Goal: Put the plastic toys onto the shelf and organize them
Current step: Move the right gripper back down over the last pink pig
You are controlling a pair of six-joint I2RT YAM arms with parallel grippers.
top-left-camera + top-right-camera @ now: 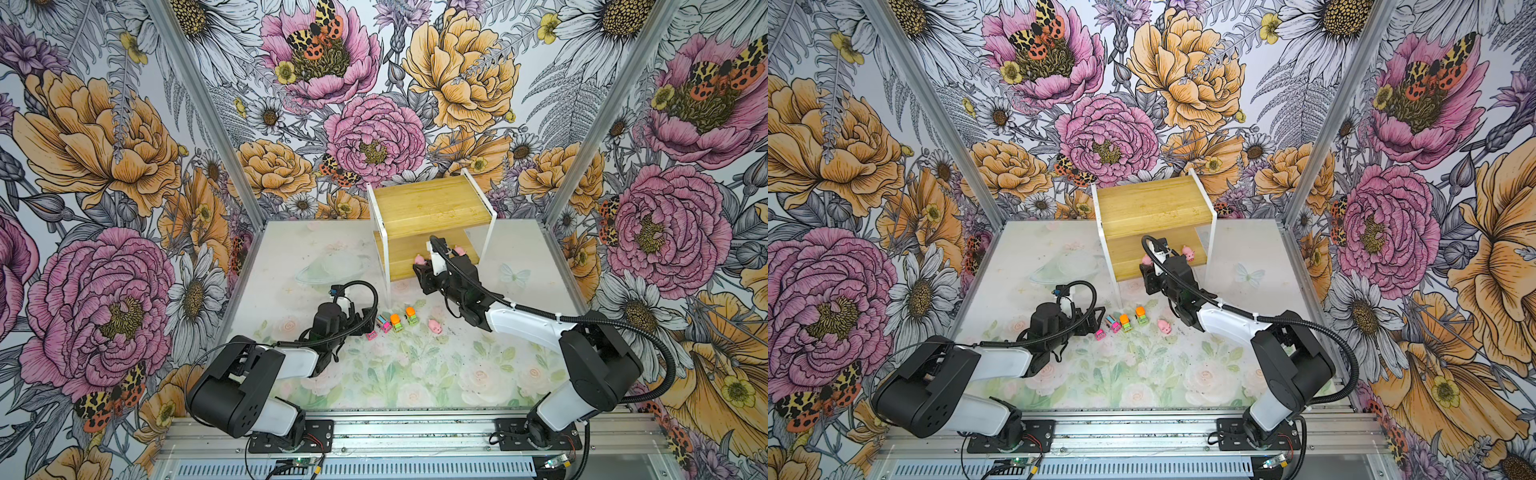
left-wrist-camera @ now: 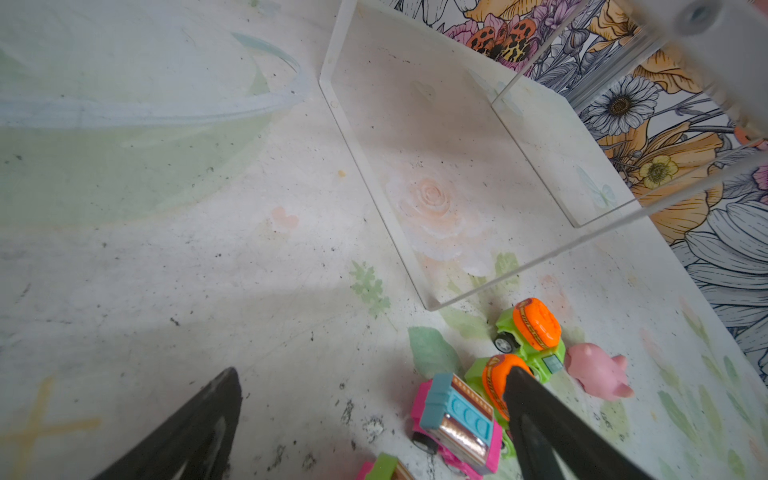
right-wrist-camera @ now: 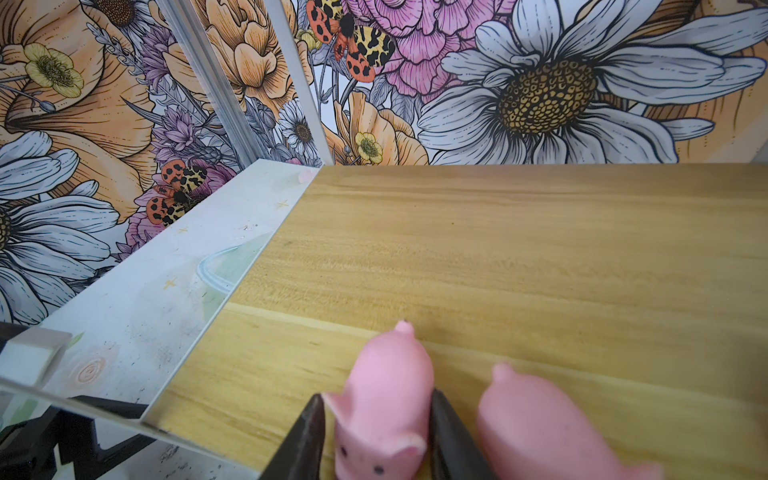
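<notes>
Nearest, left claw (image 2: 374,374) hangs spread and empty just in front of the shelf (image 1: 432,203) by the row of cars (image 1: 396,322), a loose pig (image 1: 435,327) beside them on the worktop (image 1: 291,249); right claw (image 3: 376,397) reaches onto the shelf's lower board (image 3: 249,395), jaws flanking a standing pig (image 3: 386,365) just beside another pig (image 3: 540,424). Best move, I judge: spread fully, back straight out, don't clip the neighbour. Can't tell if the jaws pinch or only flank; top views hide the tips under the wrist, and one car is cut off in the left wrist view.
</notes>
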